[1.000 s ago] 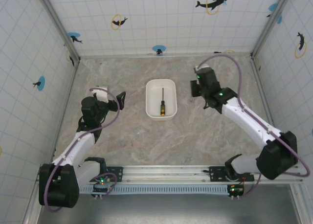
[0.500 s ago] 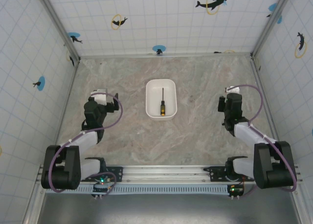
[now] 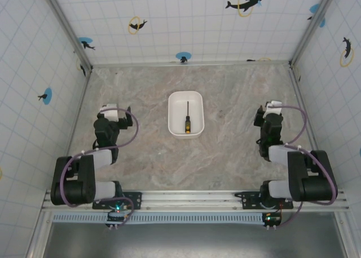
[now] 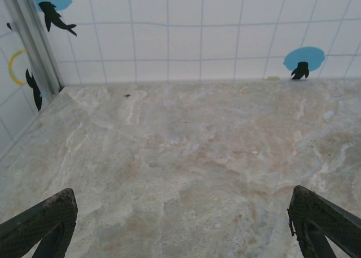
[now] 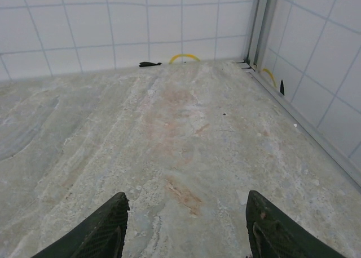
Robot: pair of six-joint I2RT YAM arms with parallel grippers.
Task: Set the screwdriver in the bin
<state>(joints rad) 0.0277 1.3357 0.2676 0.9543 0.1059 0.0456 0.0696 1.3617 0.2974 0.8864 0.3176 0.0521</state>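
The screwdriver [image 3: 186,119] lies inside the white bin [image 3: 175,123] at mid-table, its thin shaft pointing to the back wall and its black-and-yellow handle at the near end. My left gripper [image 3: 118,110] is folded back at the left side, well away from the bin. In the left wrist view the left gripper [image 4: 183,227] stands open, with bare table between its dark fingertips [image 4: 45,218]. My right gripper [image 3: 271,107] is folded back at the right side. The right gripper [image 5: 186,224] is open over bare table in its wrist view.
Tiled walls with blue and yellow fish stickers close in the marble table [image 3: 225,151] on three sides. A metal corner post [image 5: 256,24] and the right wall run close beside the right gripper. The left wall's post [image 4: 34,44] stands ahead of the left gripper.
The right arm has pulled back from near the bin, and both arms have folded down at the table's sides. The screwdriver and the bin have stayed put.
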